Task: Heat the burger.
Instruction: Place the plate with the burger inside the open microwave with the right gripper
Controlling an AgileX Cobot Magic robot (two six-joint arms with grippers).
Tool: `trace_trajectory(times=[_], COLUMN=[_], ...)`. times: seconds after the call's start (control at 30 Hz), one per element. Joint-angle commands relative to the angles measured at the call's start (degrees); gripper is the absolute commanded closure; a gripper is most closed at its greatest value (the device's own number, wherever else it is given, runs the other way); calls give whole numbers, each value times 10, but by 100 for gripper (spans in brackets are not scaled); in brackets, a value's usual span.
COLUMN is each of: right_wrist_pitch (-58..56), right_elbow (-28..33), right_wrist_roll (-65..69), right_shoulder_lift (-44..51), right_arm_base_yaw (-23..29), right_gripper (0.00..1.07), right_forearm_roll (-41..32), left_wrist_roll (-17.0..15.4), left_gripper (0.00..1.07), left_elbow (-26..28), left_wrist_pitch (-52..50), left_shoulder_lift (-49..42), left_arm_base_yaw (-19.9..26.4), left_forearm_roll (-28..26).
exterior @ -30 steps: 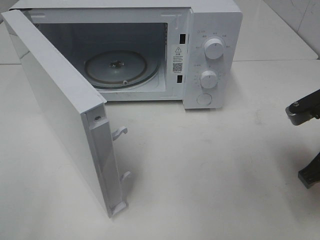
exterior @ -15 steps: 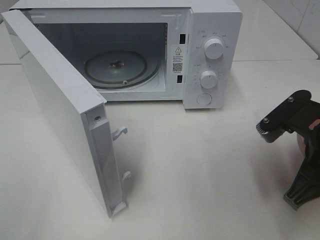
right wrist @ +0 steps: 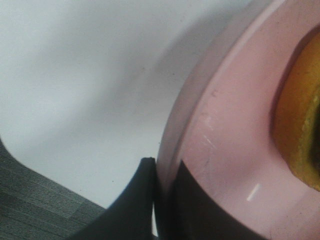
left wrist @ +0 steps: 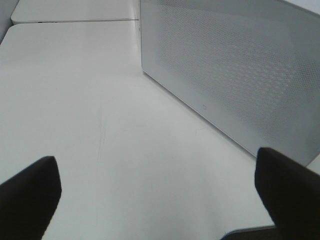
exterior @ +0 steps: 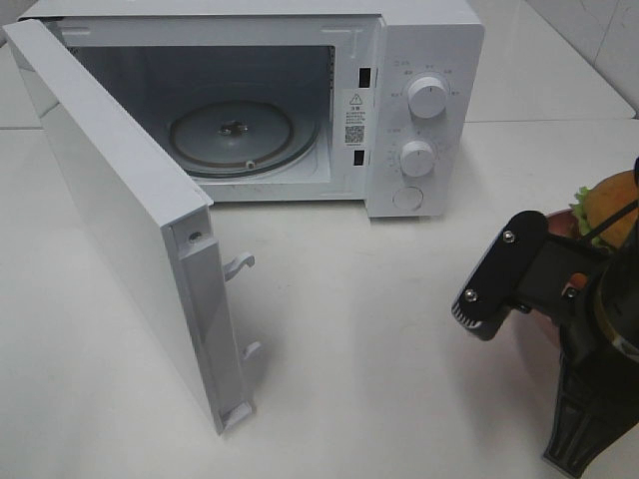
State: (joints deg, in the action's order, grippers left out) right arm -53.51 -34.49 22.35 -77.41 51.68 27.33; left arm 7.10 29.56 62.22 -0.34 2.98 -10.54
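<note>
The pink plate point(right wrist: 225, 150) is clamped at its rim by the right end effector point(right wrist: 162, 172), presumably so that the burger point(exterior: 611, 205) on it is not squeezed. The burger is held at the right of the bench point(exterior: 379, 329), apart from the microwave point(exterior: 419, 60). The door point(exterior: 110, 220) is left open for loading. The left end effector point(left wrist: 157, 170) is held apart, empty, near the door's outer face.

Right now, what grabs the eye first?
The white microwave at the back, its door wide open, showing a bare glass turntable. At the right edge, the right tool pinches the rim of a pink plate carrying the burger.
</note>
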Motion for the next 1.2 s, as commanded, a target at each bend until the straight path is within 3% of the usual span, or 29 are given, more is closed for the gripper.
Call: trace_trajectory(times=[0.03, 0.43, 0.97, 1.2], right_wrist_pitch=[-18, -14, 51, 80], right_elbow=[-1, -1, -1, -1], right_wrist_roll=[-21, -97, -289, -288], right_shoulder_lift=[7, 7, 7, 7], right_arm_base_yaw=[37, 129, 135, 135], right_gripper=[107, 107, 107, 107], right_forearm_roll=[41, 62, 67, 79], left_wrist_roll=[-2, -2, -2, -2], left_gripper=[9, 9, 9, 9], left_elbow=[0, 0, 0, 0], left_wrist_pitch=[-7, -7, -7, -7], left_shoulder_lift=[-8, -8, -8, -8], left_arm_base_yaw=[0, 0, 0, 0], left_forearm_roll=[-5, -5, -5, -5])
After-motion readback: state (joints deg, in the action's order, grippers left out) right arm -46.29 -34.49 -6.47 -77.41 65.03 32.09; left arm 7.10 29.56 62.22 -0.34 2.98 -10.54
